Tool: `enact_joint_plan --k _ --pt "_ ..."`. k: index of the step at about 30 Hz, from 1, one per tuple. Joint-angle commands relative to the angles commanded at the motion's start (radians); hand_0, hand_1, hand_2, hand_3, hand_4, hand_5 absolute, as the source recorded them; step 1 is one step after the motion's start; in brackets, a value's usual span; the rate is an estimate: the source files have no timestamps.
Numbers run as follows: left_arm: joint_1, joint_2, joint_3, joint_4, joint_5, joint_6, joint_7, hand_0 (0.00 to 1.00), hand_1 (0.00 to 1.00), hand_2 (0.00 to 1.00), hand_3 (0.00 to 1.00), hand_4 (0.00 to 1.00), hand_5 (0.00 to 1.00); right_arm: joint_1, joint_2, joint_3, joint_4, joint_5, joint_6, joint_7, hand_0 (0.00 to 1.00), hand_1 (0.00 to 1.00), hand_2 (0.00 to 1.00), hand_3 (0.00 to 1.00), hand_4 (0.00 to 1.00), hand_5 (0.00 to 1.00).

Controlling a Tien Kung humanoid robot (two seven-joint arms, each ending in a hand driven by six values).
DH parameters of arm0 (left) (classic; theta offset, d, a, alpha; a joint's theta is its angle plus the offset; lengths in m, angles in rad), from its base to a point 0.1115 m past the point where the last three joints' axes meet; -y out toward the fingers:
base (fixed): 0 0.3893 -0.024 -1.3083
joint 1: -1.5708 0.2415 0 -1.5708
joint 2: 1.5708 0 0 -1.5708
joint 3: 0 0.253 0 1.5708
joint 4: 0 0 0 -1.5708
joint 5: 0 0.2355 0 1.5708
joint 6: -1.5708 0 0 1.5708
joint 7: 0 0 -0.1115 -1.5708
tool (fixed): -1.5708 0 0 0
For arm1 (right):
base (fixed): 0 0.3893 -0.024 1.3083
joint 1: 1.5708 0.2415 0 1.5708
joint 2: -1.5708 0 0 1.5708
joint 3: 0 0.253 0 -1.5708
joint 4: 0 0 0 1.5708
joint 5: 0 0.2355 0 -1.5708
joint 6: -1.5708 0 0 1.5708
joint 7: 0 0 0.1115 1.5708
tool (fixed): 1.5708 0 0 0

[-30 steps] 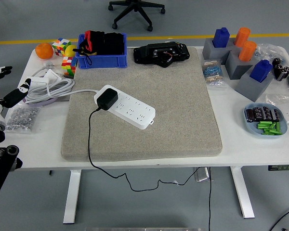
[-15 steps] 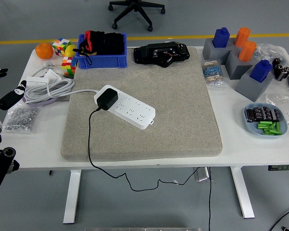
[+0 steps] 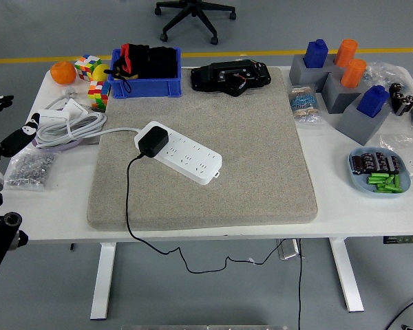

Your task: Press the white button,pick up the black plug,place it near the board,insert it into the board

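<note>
A white power strip (image 3: 182, 153) lies slanted on the grey felt mat (image 3: 261, 172). The black plug (image 3: 152, 142) sits in the strip's left end, and its black cord (image 3: 128, 199) runs down over the table's front edge. My left hand (image 3: 7, 134) hangs at the far left edge beside the table, fingers spread and holding nothing, well away from the strip. The right arm does not show.
A blue bin (image 3: 144, 72) with black and red items, a black device (image 3: 230, 75), colour cubes (image 3: 89, 67) and an orange (image 3: 62, 72) stand at the back. White cable coil (image 3: 72, 127) and a bag of screws (image 3: 31, 168) lie left. Grey blocks with pegs (image 3: 344, 89) and a blue dish (image 3: 378, 173) sit right.
My left hand has drawn back a little toward the left edge of the picture. The plug and strip have not moved.
</note>
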Motion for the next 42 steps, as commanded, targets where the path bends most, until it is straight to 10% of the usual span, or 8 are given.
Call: enact_joint_plan --k 42 --pt "-0.001 -0.004 -0.005 -0.011 -0.010 0.000 -0.027 0.872 0.828 0.746 0.727 0.769 0.231 0.001 -0.004 0.005 0.000 0.001 0.001 0.000 0.823 0.655 0.656 0.631 0.760 0.502"
